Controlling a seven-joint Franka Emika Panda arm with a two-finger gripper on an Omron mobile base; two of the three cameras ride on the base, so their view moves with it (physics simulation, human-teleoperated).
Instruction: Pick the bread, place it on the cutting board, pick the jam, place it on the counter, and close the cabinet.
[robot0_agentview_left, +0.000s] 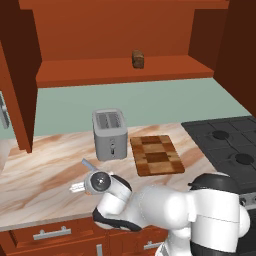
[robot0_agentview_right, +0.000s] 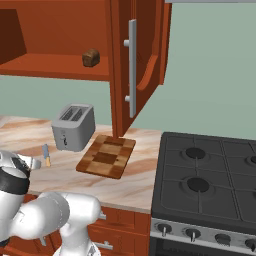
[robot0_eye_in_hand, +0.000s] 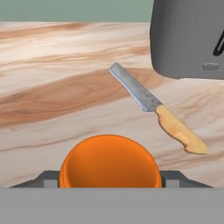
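Hand view looks low along the counter (robot0_eye_in_hand: 65, 100): the orange jam (robot0_eye_in_hand: 109, 162) sits between the two dark fingertips (robot0_eye_in_hand: 46, 179), which flank it on either side, so the gripper (robot0_eye_in_hand: 109, 181) is closed on the jar. The grey band cuts off the jar's lower part, so I cannot tell whether it rests on the counter or hangs just above it. Beyond it lies a knife (robot0_eye_in_hand: 159, 113), blade pointing away, pale handle nearer. The toaster (robot0_eye_in_hand: 188, 39) is cut off at the upper right corner.

From the left base view, the arm's own wrist hides the gripper and jar over the counter in front of the toaster (robot0_agentview_left: 109, 134); just the knife's blade tip (robot0_agentview_left: 89, 164) pokes out. The board (robot0_agentview_left: 156, 155) lies just right of the toaster, with nothing on it. The bread (robot0_agentview_left: 138, 59) stands on the shelf of the cabinet (robot0_agentview_left: 125, 70), whose doors stand open.

In the right base view the open right door (robot0_agentview_right: 135, 65) covers part of the shelf; the bread (robot0_agentview_right: 90, 57) shows just left of it.
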